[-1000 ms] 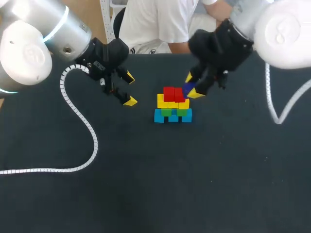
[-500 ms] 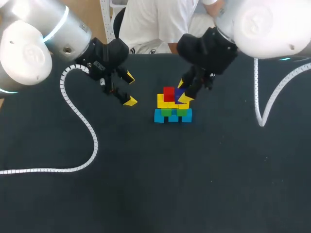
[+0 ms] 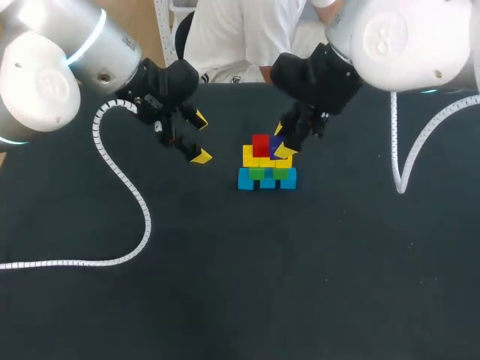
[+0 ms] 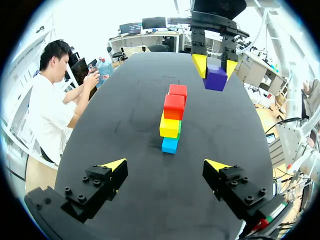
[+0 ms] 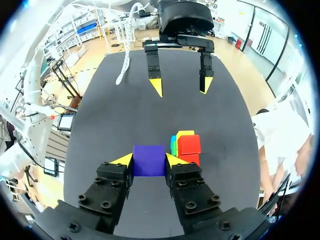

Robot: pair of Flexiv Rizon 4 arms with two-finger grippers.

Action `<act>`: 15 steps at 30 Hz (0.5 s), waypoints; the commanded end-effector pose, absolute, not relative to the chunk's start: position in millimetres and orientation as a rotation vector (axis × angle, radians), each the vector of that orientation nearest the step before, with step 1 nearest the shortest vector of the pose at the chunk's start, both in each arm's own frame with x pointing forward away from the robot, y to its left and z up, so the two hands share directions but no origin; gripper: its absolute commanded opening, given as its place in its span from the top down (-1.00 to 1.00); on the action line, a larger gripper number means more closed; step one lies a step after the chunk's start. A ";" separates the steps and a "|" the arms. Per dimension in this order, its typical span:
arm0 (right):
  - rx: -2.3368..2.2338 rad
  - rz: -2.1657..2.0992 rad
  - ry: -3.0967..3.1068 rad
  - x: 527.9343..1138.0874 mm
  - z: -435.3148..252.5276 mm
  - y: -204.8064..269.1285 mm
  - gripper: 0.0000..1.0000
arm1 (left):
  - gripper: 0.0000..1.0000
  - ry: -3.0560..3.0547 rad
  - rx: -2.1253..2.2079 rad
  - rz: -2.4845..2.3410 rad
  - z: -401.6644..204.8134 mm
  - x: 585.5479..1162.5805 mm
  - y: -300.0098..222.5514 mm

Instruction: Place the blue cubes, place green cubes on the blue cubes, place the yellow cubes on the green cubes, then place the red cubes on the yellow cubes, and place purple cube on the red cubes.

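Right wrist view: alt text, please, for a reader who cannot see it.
The right gripper is shut on a purple cube, held just beside a stack of cubes with red on top, on a black table. Ahead, the left gripper hangs open over the table.

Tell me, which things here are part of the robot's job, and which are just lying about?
Part of the job:
purple cube, held in the right pincer
red cubes, yellow cubes, green cubes and blue cubes, already stacked

Just lying about:
white coiled cables
left pincer, open and empty, off to one side
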State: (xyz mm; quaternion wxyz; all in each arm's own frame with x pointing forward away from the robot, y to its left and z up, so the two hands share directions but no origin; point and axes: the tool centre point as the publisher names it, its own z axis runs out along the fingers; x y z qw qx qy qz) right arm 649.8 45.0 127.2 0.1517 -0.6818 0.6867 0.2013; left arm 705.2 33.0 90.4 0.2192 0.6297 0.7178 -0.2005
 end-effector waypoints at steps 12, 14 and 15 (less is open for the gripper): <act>-1.953 0.573 1.962 666.6 124.0 50.1 1.00 | -1.00 1.984 1.746 -0.559 90.0 706.9 33.6; -1.952 0.570 1.965 669.2 123.6 50.0 1.00 | -1.00 1.984 1.746 -0.559 90.0 706.9 33.6; -1.951 0.568 1.966 670.7 123.2 50.1 1.00 | -1.00 1.984 1.746 -0.559 90.0 706.9 33.6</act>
